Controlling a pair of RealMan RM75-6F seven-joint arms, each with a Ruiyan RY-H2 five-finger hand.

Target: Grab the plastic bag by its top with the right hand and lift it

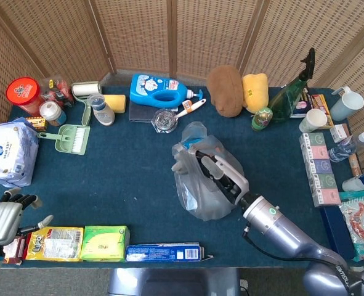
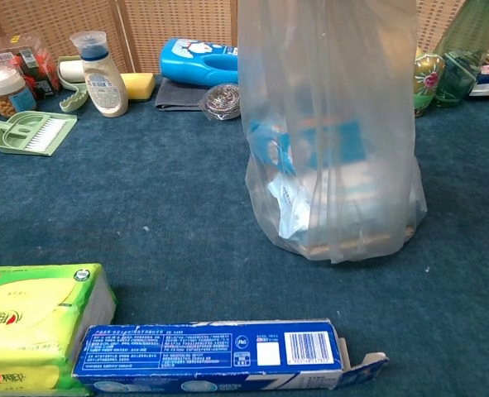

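I'm reaching my right hand (image 1: 217, 174) over the top of the plastic bag (image 1: 201, 185), fingers lying across its gathered mouth; I cannot tell whether they are closing on the plastic or only resting there. The bag is sitting mid-table on the blue cloth (image 1: 126, 179), its base touching the cloth in the chest view, boxes showing through its side. So the reach looks done; the firm grab and lift are remaining. My left hand (image 1: 3, 217) is idling at the near-left edge, fingers apart, holding nothing.
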